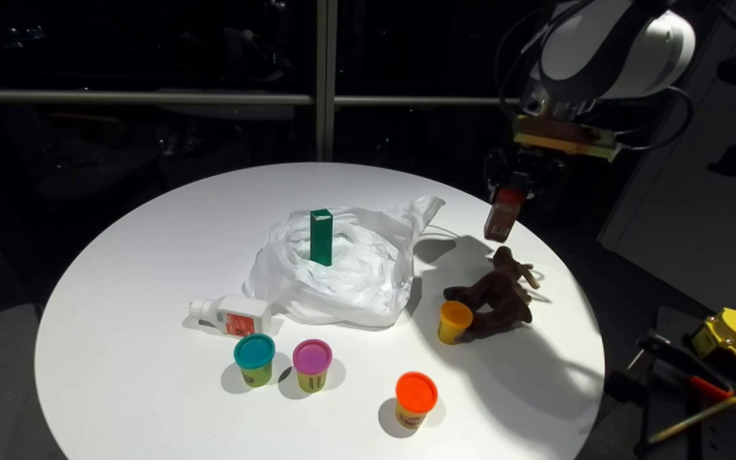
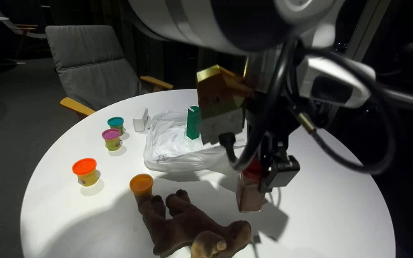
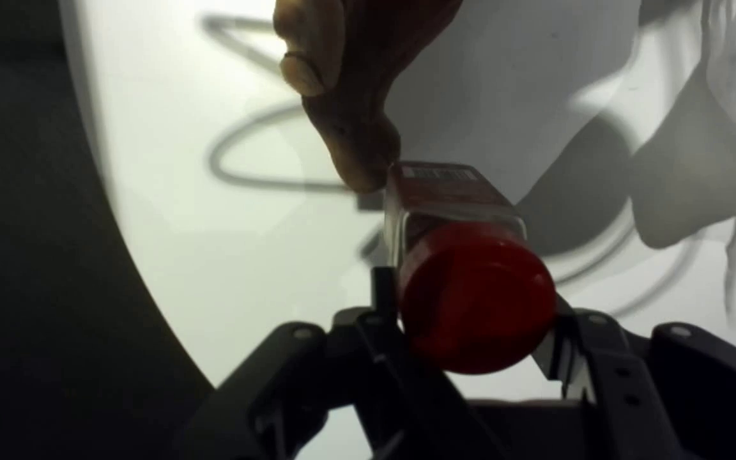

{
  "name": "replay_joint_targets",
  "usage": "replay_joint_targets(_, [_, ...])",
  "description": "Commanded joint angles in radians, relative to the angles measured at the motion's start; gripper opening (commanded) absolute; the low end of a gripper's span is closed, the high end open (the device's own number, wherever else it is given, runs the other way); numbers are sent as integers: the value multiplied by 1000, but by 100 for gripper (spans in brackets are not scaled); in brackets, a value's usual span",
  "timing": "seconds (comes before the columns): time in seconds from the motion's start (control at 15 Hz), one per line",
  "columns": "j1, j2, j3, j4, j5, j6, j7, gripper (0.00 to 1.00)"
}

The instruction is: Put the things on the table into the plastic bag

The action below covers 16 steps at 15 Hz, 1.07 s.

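Claw [image 3: 475,306] is partway apart, jaws clamped on a red-capped jar [image 1: 502,218]; jar hangs right below it, above the table [image 1: 138,268], slightly tilted. Brown toy [image 1: 489,297] lies on the table below and near the claw, closest of the loose stuff; in the wrist view one end of it shows by the jar's base, touching or apart can't be told. Orange tub [image 1: 454,322] stands just beside the toy, farther from the claw. Bag [image 1: 323,312] sits lower and off to one side of the claw, crumpled, mouth up, a twisted end pointing the claw's way; green box [image 1: 321,237] stands upright in it. Red tub [image 1: 414,401] is well apart from the claw. Purple tub [image 1: 312,365] and teal tub [image 1: 255,360], near each other, are farther out. White bottle [image 1: 237,314] lies on its side across the bag from the claw.

Table is round, white, brightly lit, part-shadowed below the claw. Dark beyond it. Grey chair [image 2: 88,61] stands past the table edge, well away from the claw. Metal frame [image 1: 326,115] rises beyond the table too. On the claw's side, off the table: red-topped yellow box [image 1: 726,340], pencil [image 1: 696,420] near it.
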<state>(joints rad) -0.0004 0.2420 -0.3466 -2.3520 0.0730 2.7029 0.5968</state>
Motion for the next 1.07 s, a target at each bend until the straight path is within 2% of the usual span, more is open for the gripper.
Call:
replay_joint_targets(0.0, [40, -209, -14, -53, -207, -64, 129, 24])
replay_joint_targets(0.13, [30, -274, 53, -33, -314, -122, 190, 24])
replay_joint_targets(0.2, [24, -305, 98, -26, -330, -157, 197, 24])
replay_joint_targets(0.33, [26, -323, 194, 4, -320, -215, 191, 24])
replay_joint_targets(0.47, [38, -289, 275, 50, -287, -239, 165, 24])
replay_joint_targets(0.6, [51, -233, 339, 103, -300, -241, 167, 24])
replay_joint_targets(0.8, [70, -127, 384, 177, -318, -227, 158, 24])
replay_joint_targets(1.0, [91, 0, 372, 259, -343, -217, 155, 24])
